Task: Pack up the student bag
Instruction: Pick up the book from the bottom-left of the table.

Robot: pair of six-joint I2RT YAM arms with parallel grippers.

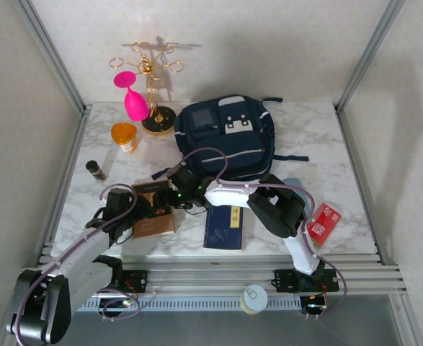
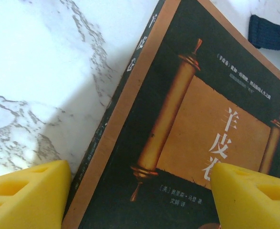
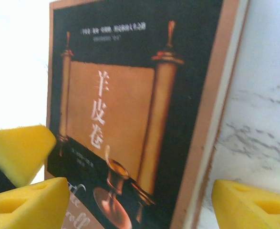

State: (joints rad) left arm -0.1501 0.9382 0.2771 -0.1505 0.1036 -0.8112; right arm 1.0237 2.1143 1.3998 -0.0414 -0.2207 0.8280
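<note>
Book [image 2: 197, 119] with scroll cover flat on surface [image 2: 44, 71] near student bag [image 1: 225, 137]; left fingers [image 2: 25, 195], right fingers [image 3: 254, 205] spread over its edges, likely for shared lift.

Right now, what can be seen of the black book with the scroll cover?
The book is closed, lying flat and face up on the marble table, near the student bag. Its black cover has a brown border, a golden scroll and Chinese lettering; it looks like paperback. The left tool and right tool stand open over it; whether they touch it cannot be told.
</note>
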